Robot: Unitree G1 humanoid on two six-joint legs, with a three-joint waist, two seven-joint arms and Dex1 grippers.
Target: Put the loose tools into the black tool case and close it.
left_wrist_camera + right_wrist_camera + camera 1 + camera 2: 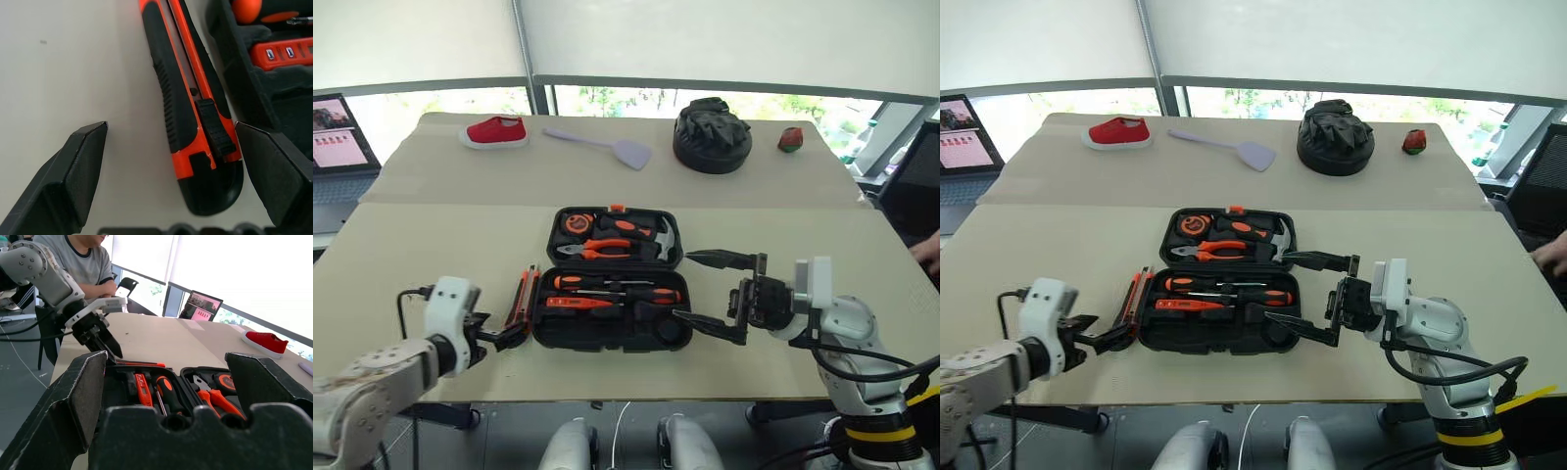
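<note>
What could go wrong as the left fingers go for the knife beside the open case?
The utility knife lies flat on the table, close against the case wall. One left finger sits over the case edge, so closing may catch the wall, not the knife. A flat knife may also slide or pivot away from the other finger.

Our arms: white-grey shells, black cables beside each wrist.
Our left gripper [512, 336], right gripper [702, 289]: black fingers.
</note>
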